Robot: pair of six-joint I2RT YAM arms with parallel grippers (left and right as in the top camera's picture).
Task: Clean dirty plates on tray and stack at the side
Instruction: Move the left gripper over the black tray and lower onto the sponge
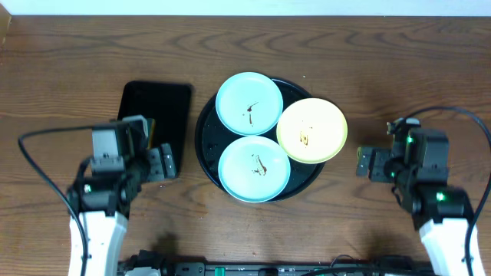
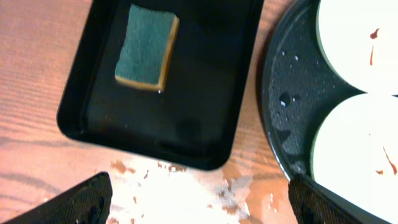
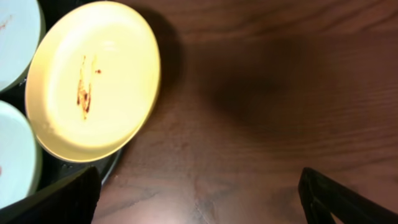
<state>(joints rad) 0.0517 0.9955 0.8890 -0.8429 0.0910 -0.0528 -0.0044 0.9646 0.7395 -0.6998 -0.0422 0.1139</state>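
Note:
The round black tray [image 1: 205, 132] holds three plates, each with brown smears. One mint-blue plate [image 1: 248, 103] is at the back, another mint-blue plate [image 1: 254, 169] is at the front, and a pale yellow plate [image 1: 311, 130] overhangs the tray's right rim. My left gripper [image 1: 159, 162] is open and empty, left of the tray near the smaller black one. My right gripper [image 1: 370, 163] is open and empty, right of the yellow plate [image 3: 93, 81]. The tray's wet rim [image 2: 280, 106] and both blue plates [image 2: 360, 37] [image 2: 360, 149] show in the left wrist view.
A smaller rectangular black tray [image 1: 153, 107] stands left of the round tray; it holds a green-and-yellow sponge [image 2: 147, 46]. Bare wooden table [image 1: 414, 77] lies to the right and behind. Cables run from both arms.

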